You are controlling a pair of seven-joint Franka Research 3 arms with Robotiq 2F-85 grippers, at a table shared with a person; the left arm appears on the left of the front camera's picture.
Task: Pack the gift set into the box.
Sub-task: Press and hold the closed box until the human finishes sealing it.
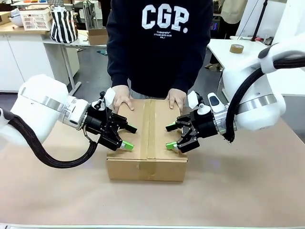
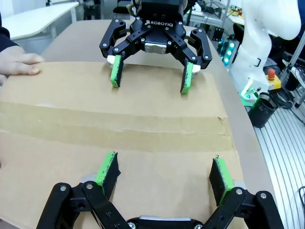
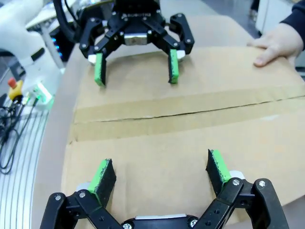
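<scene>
Brown corrugated box (image 1: 147, 138), flaps shut along a taped centre seam, mid-table; person's hands (image 1: 122, 101) rest on its far edge; left gripper (image 1: 129, 137) and right gripper (image 1: 169, 136) over its top, fingers spread, grasping nothing

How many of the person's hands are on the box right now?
2. One hand rests on the far edge of the box top, left of the centre seam. The other hand rests on the far edge, right of it. Neither is hidden.

Front view faces person (image 1: 159, 47) across table (image 1: 238, 191); wrist views, close, face each other over box (image 1: 143, 126) top.
</scene>
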